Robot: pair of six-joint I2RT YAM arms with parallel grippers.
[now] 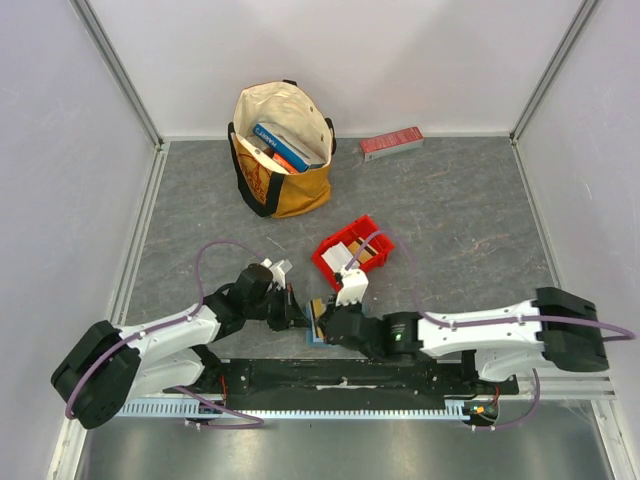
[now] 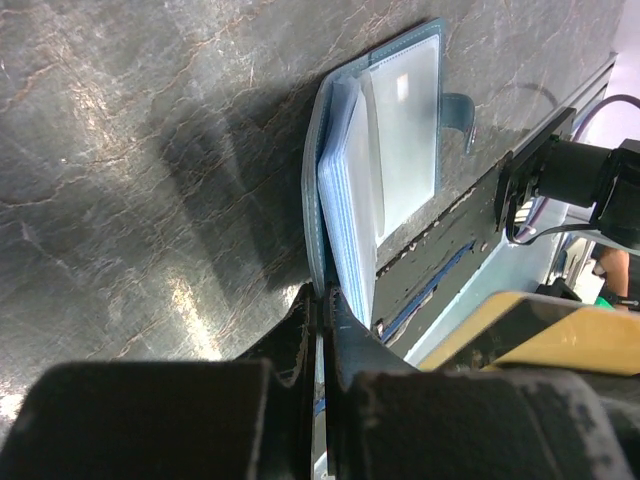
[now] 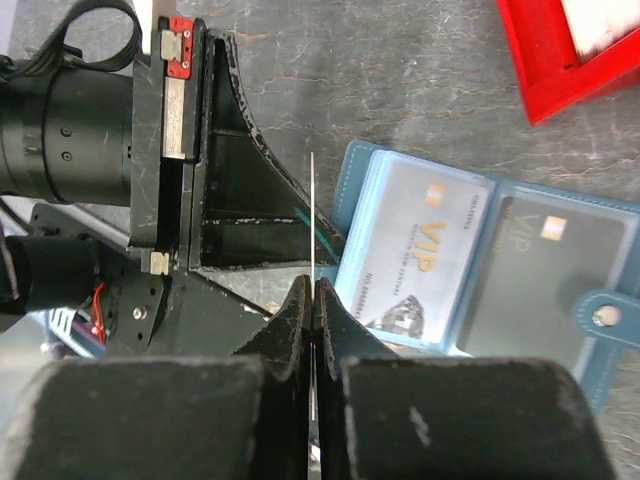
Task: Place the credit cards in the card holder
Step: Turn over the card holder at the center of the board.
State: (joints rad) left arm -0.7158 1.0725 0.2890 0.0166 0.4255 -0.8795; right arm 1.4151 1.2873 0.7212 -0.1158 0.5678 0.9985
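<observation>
Pinching with both claws: my left gripper is clamped on the near edge of the card holder. My right gripper is closed tight on one thin pale card, seen edge-on as a line rising from the fingertips, just beside the holder's left edge. The holder sits open on the grey table between the two grippers. It is teal outside, with a fan of clear blue-tinted sleeves and a closure tab on the far flap. Only the right wrist view shows what the sleeves hold: a grey VIP card in the left leaf and a darker card in the right. The overhead view adds what lies further out: the red bin just behind with a tan card inside, then a canvas tote and a long red box well beyond.
</observation>
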